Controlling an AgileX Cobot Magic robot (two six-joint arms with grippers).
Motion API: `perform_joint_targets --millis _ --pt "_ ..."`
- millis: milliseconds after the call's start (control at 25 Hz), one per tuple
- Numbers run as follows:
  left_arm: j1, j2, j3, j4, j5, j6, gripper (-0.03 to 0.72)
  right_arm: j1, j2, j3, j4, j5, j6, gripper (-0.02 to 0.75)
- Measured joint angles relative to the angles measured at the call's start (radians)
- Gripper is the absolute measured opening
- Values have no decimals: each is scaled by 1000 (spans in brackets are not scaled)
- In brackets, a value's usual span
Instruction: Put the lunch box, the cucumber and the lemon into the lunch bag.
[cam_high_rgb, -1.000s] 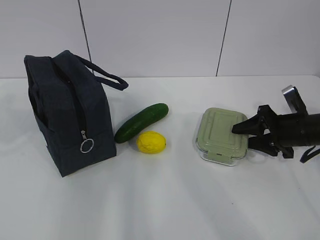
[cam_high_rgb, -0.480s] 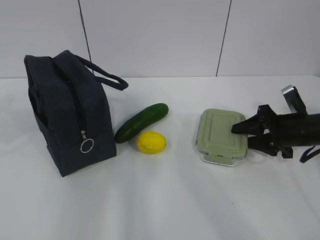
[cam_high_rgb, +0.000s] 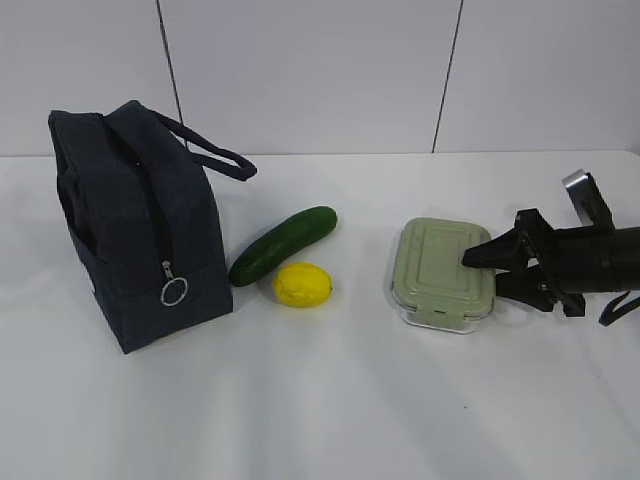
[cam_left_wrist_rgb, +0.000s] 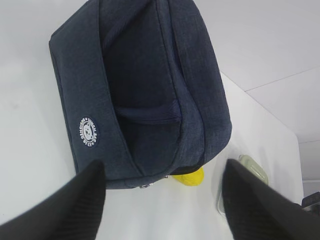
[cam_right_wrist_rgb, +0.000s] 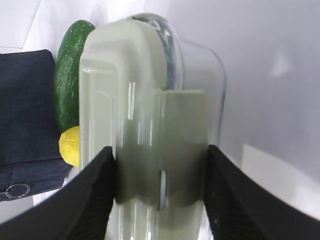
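Note:
The lunch box, clear glass with a sage-green lid, lies right of centre on the white table. My right gripper holds its right end, one finger on the lid and one under the edge. In the right wrist view the fingers press both sides of the box. The cucumber and the lemon lie side by side between the box and the navy lunch bag. My left gripper is open and empty, high above the bag, out of the exterior view.
The bag stands upright at the left with its top zip open and a silver ring pull hanging on its front. A handle loop sticks out to the right. White wall panels stand behind the table.
My right gripper's fingers have drawn closer together on the lunch box's right end, and the box has shifted slightly down and left. Bag, cucumber and lemon have not moved.

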Motion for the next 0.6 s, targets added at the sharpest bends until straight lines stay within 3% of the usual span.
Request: perform_joint_targets --millis 600 --pt "0 0 0 0 0 0 530 0 0 0 0 19 -8 408"
